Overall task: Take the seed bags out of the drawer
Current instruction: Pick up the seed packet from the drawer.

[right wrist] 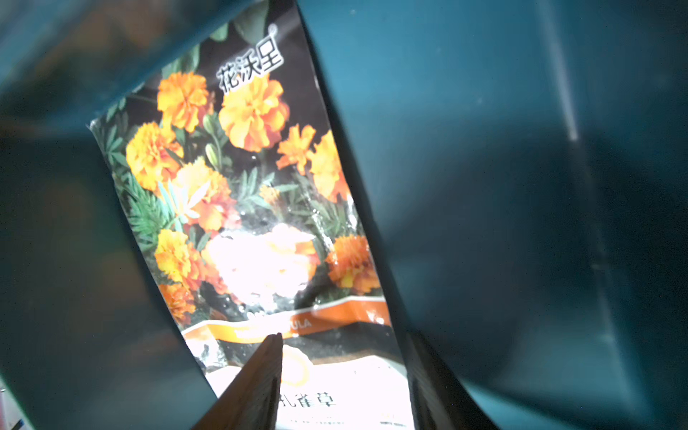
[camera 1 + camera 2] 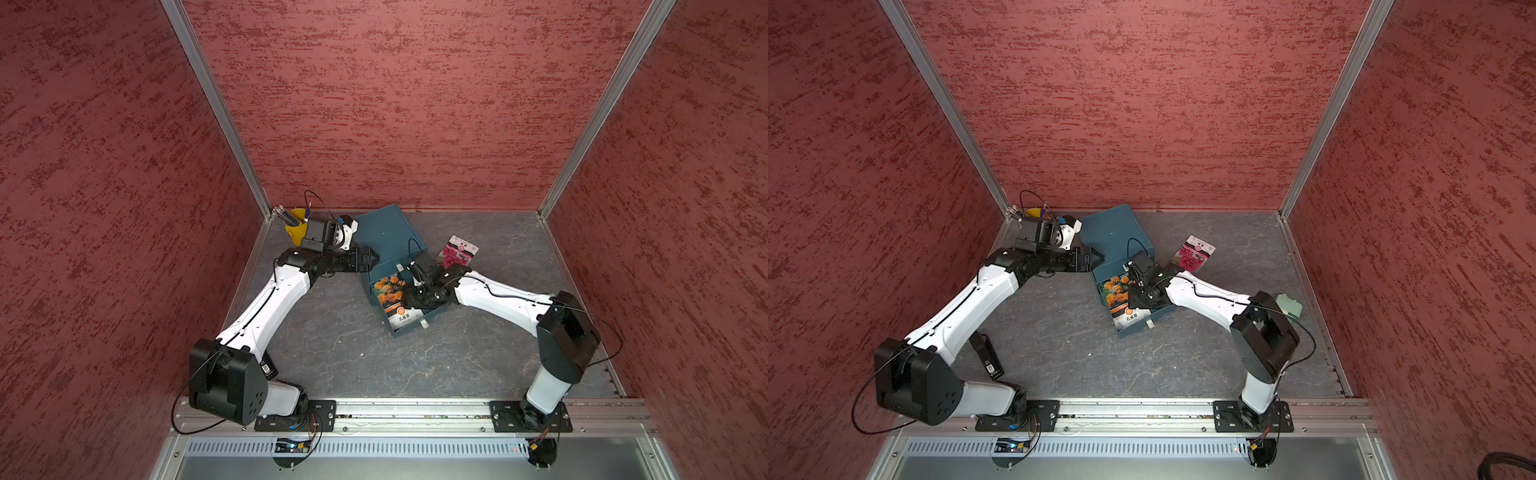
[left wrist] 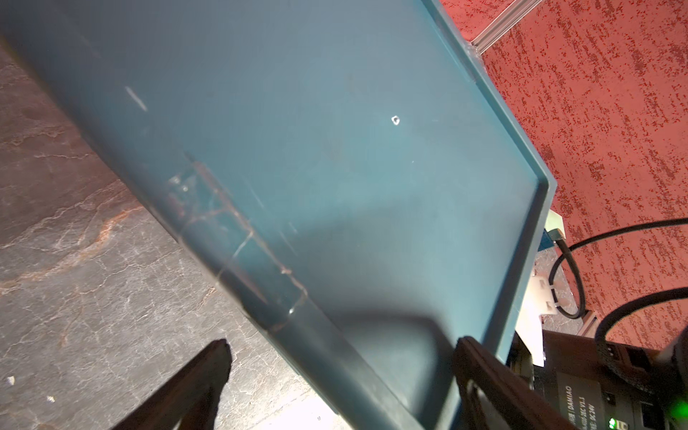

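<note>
Right gripper, jaws half-open and holding nothing, straddles the marigold seed bag in the open drawer, apparently to pinch it; open left gripper flanks the cabinet at 9 o'clock, likely bracing; pink seed bag lies outside at 1 o'clock.

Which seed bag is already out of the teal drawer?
The glossy pink-red flower packet: it lies on the grey table. The orange marigold packet sits inside the teal drawer, under the right gripper.
</note>
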Tool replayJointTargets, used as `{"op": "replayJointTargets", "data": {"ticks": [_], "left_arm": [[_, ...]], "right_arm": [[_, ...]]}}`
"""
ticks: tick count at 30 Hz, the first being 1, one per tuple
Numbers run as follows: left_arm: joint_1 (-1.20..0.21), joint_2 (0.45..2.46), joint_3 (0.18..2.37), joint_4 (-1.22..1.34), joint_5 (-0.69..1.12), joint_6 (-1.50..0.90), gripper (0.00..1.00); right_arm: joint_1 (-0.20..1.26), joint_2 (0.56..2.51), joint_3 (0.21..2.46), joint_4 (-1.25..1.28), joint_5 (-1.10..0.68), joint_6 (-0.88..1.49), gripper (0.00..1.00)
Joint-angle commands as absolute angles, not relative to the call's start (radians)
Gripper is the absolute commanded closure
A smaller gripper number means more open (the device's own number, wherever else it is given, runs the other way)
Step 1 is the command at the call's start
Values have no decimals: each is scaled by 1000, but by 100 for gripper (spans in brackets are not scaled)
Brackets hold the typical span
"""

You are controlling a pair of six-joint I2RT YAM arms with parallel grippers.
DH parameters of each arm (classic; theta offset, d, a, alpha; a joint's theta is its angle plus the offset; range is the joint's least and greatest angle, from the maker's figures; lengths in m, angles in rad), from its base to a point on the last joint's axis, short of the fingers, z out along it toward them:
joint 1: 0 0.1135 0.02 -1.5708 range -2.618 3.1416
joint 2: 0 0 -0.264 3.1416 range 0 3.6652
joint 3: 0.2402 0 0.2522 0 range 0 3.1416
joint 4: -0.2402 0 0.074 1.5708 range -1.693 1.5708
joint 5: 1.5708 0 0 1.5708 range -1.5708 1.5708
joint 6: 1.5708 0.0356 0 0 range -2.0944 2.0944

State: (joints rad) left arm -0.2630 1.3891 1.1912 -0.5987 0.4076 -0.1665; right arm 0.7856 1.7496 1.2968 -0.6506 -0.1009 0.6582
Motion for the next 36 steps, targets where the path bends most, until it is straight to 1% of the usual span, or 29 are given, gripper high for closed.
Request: {"op": "replayJointTargets", "data": {"ticks": [1, 8, 11, 14, 23, 26, 29, 34, 36], "left_arm": [[-265, 1407, 1193, -631, 405, -144, 3], [-265, 1406, 1192, -634, 403, -141, 3], [-264, 1407, 1192, -634, 403, -140, 3], [-265, 1410, 1192, -634, 403, -140, 3], [-266, 1408, 1184, -631, 406, -140, 4], [-265, 1407, 1184, -633, 407, -138, 3], [-265, 1407, 1186, -634, 406, -137, 3], [-265, 1405, 1190, -640, 404, -131, 3], [-265, 1406, 1190, -641, 403, -130, 3]], "right_arm": [[793, 1786, 1295, -585, -162, 672, 44], [798, 1803, 1287, -560, -191, 685, 45], [803, 1813, 1289, -555, -198, 690, 48], [807, 1818, 1286, -551, -201, 699, 54], [810, 1800, 1257, -528, -197, 725, 78], [810, 1790, 1253, -525, -187, 730, 83], [810, 1778, 1247, -522, -176, 740, 91], [811, 1730, 1238, -511, -147, 763, 100], [811, 1703, 1233, -505, -128, 777, 100]]}}
